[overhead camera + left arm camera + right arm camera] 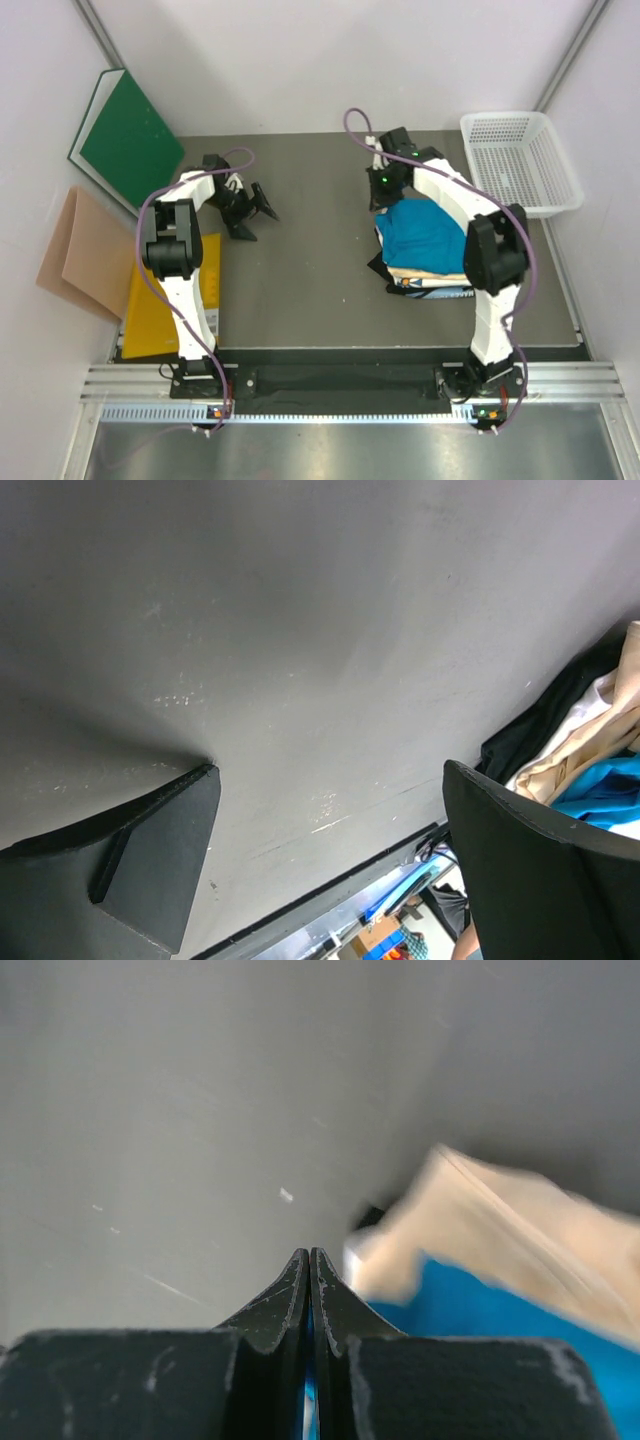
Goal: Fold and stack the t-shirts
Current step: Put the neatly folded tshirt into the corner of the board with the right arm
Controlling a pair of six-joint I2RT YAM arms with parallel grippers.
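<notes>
A stack of folded t-shirts lies at the right of the table. The teal-blue t-shirt (425,235) is on top, and a cream-tan t-shirt (430,272) shows beneath it. My right gripper (383,190) hangs at the stack's far left corner. In the right wrist view it (309,1252) is shut, fingertips together over bare table. The cream cloth (500,1220) and the teal cloth (480,1330) lie just to its right, and a thin blue sliver shows low in the slit. My left gripper (255,222) is open over bare table at the left (330,770), holding nothing.
A white mesh basket (520,160) stands at the back right. A green board (130,140) leans on the left wall, with a tan-pink paper sheet (85,250) and a yellow envelope (150,310) below it. Dark cloth (380,265) pokes out under the stack.
</notes>
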